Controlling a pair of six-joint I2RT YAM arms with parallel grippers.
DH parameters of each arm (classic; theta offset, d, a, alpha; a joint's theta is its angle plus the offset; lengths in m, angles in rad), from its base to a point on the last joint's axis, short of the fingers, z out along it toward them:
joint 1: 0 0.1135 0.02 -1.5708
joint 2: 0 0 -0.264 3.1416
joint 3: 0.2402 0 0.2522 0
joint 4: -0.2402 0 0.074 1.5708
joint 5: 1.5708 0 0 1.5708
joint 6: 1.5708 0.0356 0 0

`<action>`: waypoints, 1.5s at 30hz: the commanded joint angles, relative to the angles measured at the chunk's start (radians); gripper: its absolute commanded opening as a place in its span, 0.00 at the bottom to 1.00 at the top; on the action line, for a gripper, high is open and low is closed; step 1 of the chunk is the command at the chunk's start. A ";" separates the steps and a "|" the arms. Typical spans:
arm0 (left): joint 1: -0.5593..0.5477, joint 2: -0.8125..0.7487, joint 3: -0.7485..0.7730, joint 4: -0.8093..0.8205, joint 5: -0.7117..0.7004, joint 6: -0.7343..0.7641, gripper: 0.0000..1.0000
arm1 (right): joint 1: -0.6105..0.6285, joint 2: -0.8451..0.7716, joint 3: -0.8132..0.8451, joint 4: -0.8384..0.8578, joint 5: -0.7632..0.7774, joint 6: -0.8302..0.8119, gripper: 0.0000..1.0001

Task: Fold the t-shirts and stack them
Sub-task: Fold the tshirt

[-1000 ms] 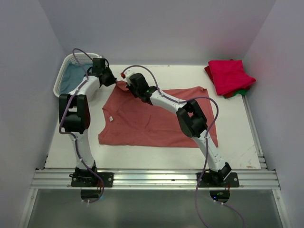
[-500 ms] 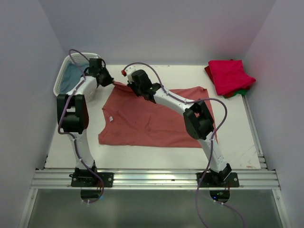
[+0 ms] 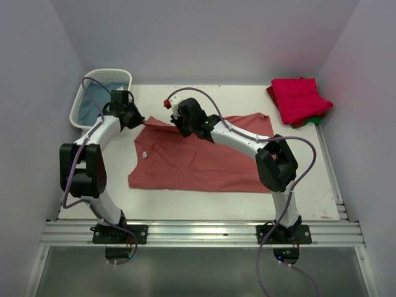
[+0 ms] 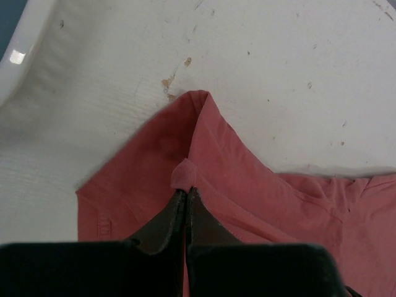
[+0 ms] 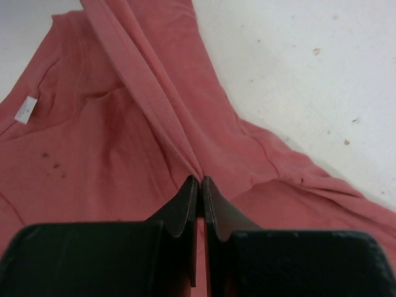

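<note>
The large salmon-red t-shirt (image 3: 204, 161) lies spread on the white table. My left gripper (image 3: 137, 121) is shut on its far left sleeve corner (image 4: 184, 176). My right gripper (image 3: 180, 129) is shut on a pinched ridge of the shirt's far edge near the collar (image 5: 199, 174). Both hold the cloth lifted a little, with a taut fold between them. The crimson-pink t-shirt (image 3: 301, 99) lies folded at the far right on the green t-shirt (image 3: 317, 117), of which only an edge shows.
A white lattice basket (image 3: 117, 75) with blue cloth inside stands at the far left corner, close to my left arm. Its white rim shows in the left wrist view (image 4: 15, 59). Walls enclose the table on three sides.
Both grippers have moved toward the near side and the right one slightly up, drawing the shirt's far left edge with them. The left elbow has swung out to the left.
</note>
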 commanded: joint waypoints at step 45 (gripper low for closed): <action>-0.105 -0.394 -0.464 0.411 0.214 -0.063 0.13 | -0.243 -0.329 -0.257 -0.076 0.300 0.330 0.99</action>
